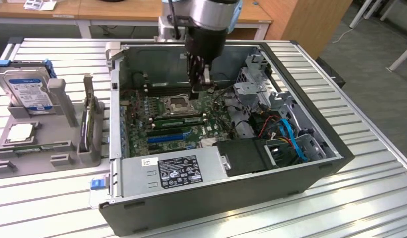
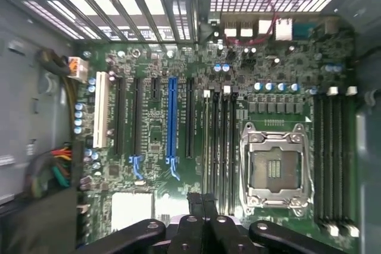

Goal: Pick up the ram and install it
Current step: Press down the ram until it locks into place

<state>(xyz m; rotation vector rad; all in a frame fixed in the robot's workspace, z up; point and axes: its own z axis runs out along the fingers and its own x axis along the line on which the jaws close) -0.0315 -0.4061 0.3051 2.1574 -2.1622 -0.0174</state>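
Wrist view: we see jaws (image 2: 203, 206) closed, nothing visibly held, w/ motherboard (image 2: 178, 117) and black slots (image 2: 219, 141) just below.

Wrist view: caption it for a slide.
Shut black gripper poised over the green motherboard, beside its empty silver CPU socket and black memory slots.

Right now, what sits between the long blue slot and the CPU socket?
A black slot, then a bank of narrow memory slots with white end clips, parallel to the blue slot; the wrist view shows it.
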